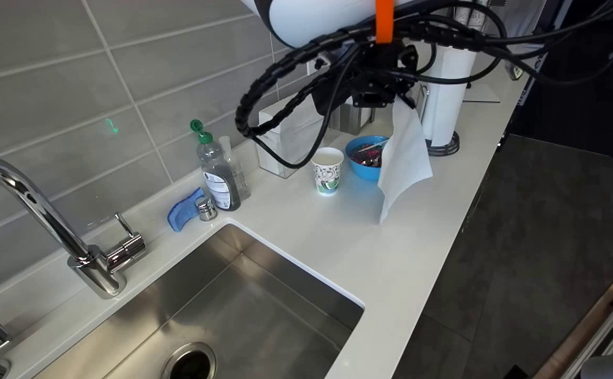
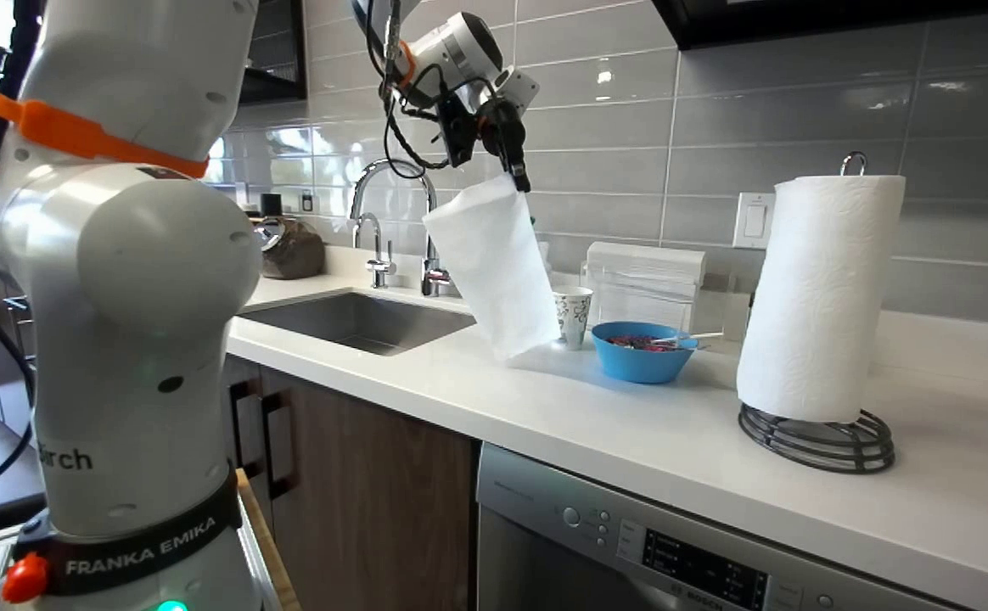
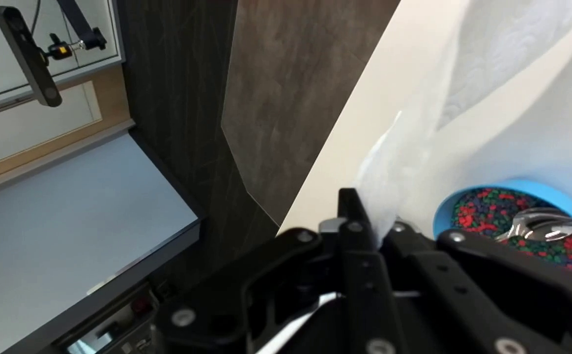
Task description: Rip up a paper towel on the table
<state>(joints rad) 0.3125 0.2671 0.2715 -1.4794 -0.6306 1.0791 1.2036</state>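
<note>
- White and limp, the paper towel hangs from the gripper in an exterior view, over the table and well apart from the roll. Getting it free of the roll is done, we judge.
- Beyond its hanging edge, in an exterior view, we find the blue bowl and, beside that, the patterned cup. We see the paper towel seemingly in one piece; whether its lowest corner touches the table we cannot tell.
- In the wrist view, the gripper's jaws stand close together, pinching the paper towel between them. If the task means tearing it into pieces, we judge that work is left; if it means detaching it and leaving it on the table, we judge that lowering and letting go remain.
</note>
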